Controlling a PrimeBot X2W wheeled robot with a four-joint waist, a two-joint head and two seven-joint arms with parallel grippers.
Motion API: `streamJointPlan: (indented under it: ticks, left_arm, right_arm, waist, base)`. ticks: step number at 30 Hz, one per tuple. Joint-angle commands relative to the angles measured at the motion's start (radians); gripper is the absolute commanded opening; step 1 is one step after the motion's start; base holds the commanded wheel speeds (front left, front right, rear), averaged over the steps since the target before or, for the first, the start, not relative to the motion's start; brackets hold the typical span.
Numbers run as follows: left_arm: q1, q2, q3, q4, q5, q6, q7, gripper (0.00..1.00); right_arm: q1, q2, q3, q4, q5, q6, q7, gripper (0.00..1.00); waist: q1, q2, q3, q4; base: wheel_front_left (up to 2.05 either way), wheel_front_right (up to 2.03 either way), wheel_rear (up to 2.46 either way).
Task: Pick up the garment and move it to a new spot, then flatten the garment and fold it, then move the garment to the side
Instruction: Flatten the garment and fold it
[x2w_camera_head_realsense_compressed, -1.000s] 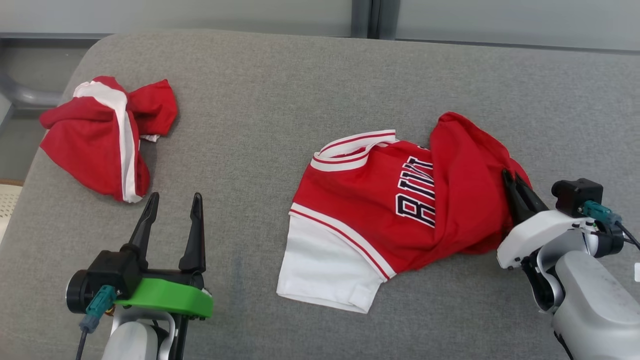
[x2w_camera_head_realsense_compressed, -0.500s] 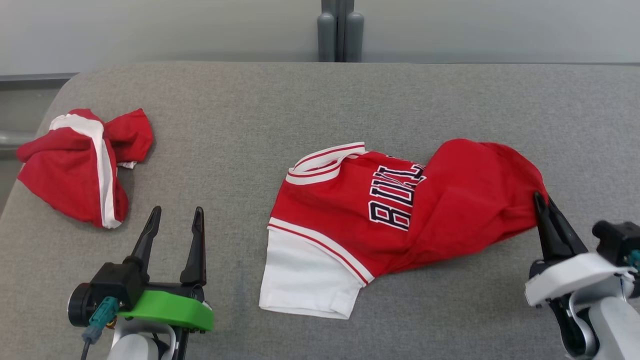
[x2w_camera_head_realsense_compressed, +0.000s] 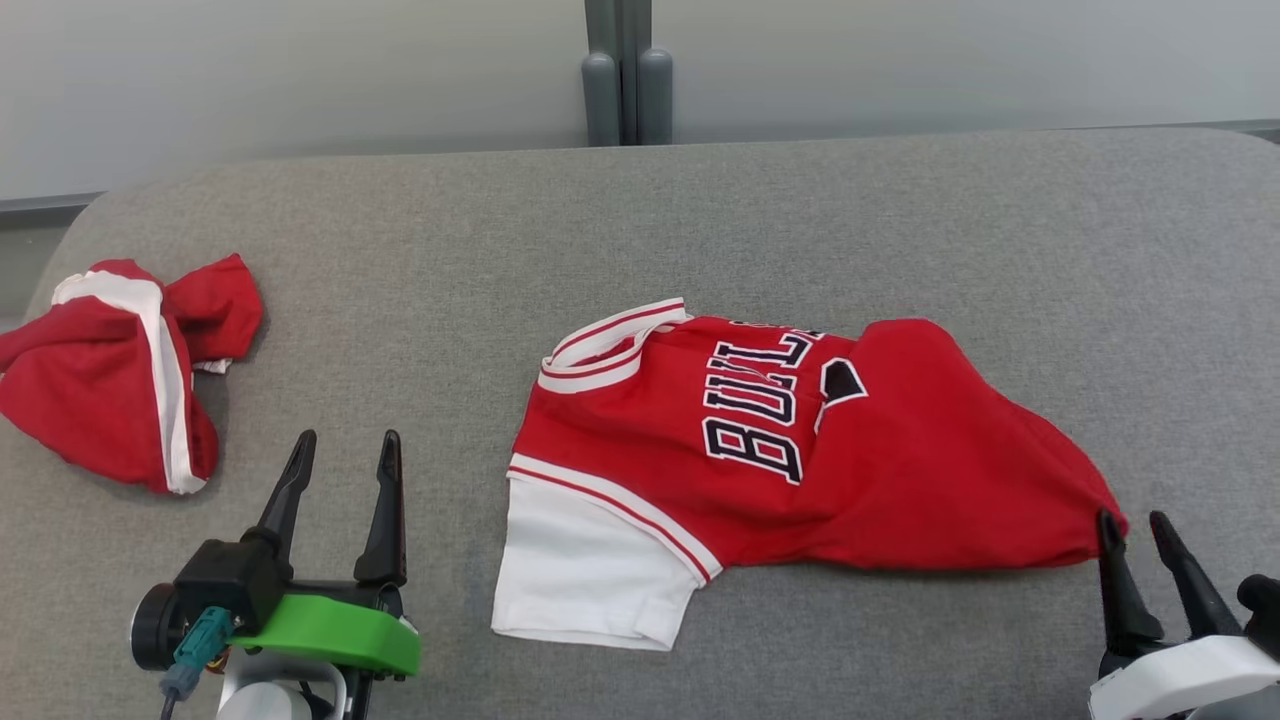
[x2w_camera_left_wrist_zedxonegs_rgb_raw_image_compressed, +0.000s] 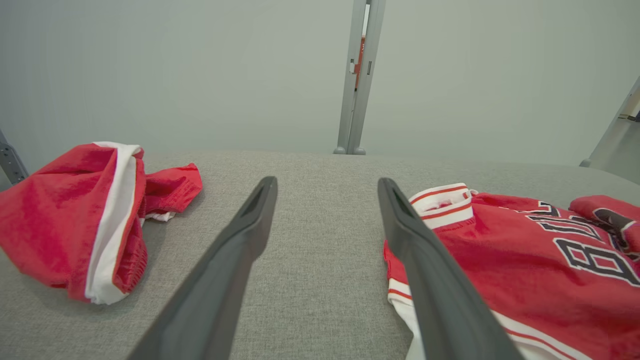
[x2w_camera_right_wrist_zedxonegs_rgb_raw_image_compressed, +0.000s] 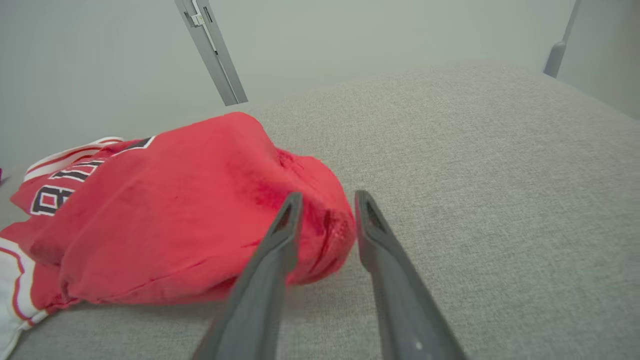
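**Operator:** Where is the garment?

**Spotter:** Your red basketball jersey lies on the grey padded table, right of centre in the head view. Its striped collar points toward the far-left side, the white sleeve is spread flat toward the near edge, and the dark lettering faces up. The right half is folded over itself and tapers to a corner at the near right.

**Operator:** And my right hand?

**Spotter:** Your right gripper sits at that corner. Its two dark fingers are parted with a clear gap. In the right wrist view, the red hem bulges into that gap without being pinched. Nothing is clamped. I think the cloth brushes the left fingertip, but the angle is too shallow for me to be sure.

**Operator:** The left?

**Spotter:** Your left gripper is spread wide with nothing in it. It hovers over bare table, just left of the jersey's sleeve. In the left wrist view, the collar is just beyond the right finger.

**Operator:** Anything else on the table?

**Spotter:** There is a crumpled red garment with a white stripe at the far-left edge, well apart from the jersey. A grey post stands behind the table.
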Motion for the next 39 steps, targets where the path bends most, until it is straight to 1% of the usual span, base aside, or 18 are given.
streamJointPlan:
  ticks: [1,9,18,28,39]
  left_arm:
    - [0.012,0.007,-0.001,0.002,-0.002,-0.003,0.0,1.0]
    - [0.02,0.011,0.004,0.005,-0.004,-0.003,0.0,1.0]
    - [0.052,0.013,0.029,-0.003,0.004,-0.003,0.0,1.0]
    - [0.088,0.017,0.048,-0.008,0.013,-0.003,0.0,1.0]
    - [0.115,0.026,0.049,-0.001,0.027,-0.003,0.0,1.0]
  right_arm:
    - [-0.008,0.004,-0.007,-0.006,-0.017,-0.002,-0.002,1.0]
    - [-0.037,0.037,-0.024,-0.074,-0.096,-0.002,-0.006,1.0]
    - [-0.021,0.089,-0.022,-0.168,-0.193,-0.002,-0.006,1.0]
    - [0.025,0.108,-0.029,-0.188,-0.238,-0.002,-0.006,1.0]
    - [0.057,0.127,-0.029,-0.185,-0.25,-0.002,-0.006,1.0]
  waist:
    - [0.0,0.0,-0.006,-0.006]
    - [0.0,0.0,-0.03,-0.008]
    - [0.0,0.0,-0.071,-0.001]
    - [0.0,0.0,-0.103,0.021]
    - [0.0,0.0,-0.118,0.024]
  base:
    - [0.0,0.0,0.0]
    - [0.0,0.0,0.0]
    - [0.0,0.0,0.0]
    - [0.0,0.0,0.0]
    - [0.0,0.0,0.0]
